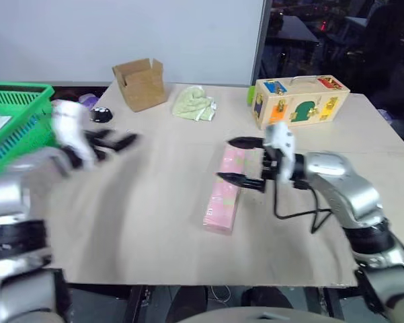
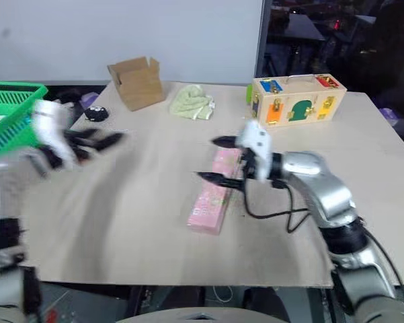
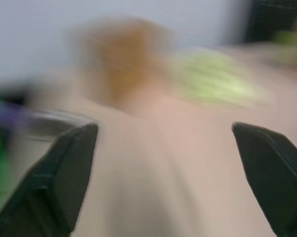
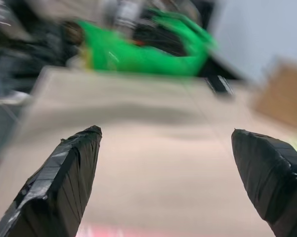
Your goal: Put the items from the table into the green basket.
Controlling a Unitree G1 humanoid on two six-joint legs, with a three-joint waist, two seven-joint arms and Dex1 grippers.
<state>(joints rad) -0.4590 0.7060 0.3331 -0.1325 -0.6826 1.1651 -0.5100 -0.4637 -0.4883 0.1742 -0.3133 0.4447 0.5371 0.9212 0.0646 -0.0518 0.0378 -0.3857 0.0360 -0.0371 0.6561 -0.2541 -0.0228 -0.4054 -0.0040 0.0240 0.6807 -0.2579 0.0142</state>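
Observation:
The long pink packet (image 1: 223, 192) lies flat near the middle of the table (image 1: 141, 229). My right gripper (image 1: 242, 161) hovers over the packet's far end, pointing toward the left side of the table. It is open, with nothing between its black fingers (image 4: 64, 177). A strip of the pink packet (image 4: 138, 231) shows below them. The green basket (image 1: 17, 121) stands at the table's far left edge. My left gripper (image 1: 114, 147) is blurred just to the right of the basket, open and empty, its fingers (image 3: 64, 173) wide apart.
Along the table's far side stand an open cardboard box (image 1: 141, 82), a crumpled pale green cloth (image 1: 193, 104) and a wooden toy box with coloured panels (image 1: 299, 99). A small black object (image 1: 101, 115) lies near the basket. A black cable hangs from my right wrist.

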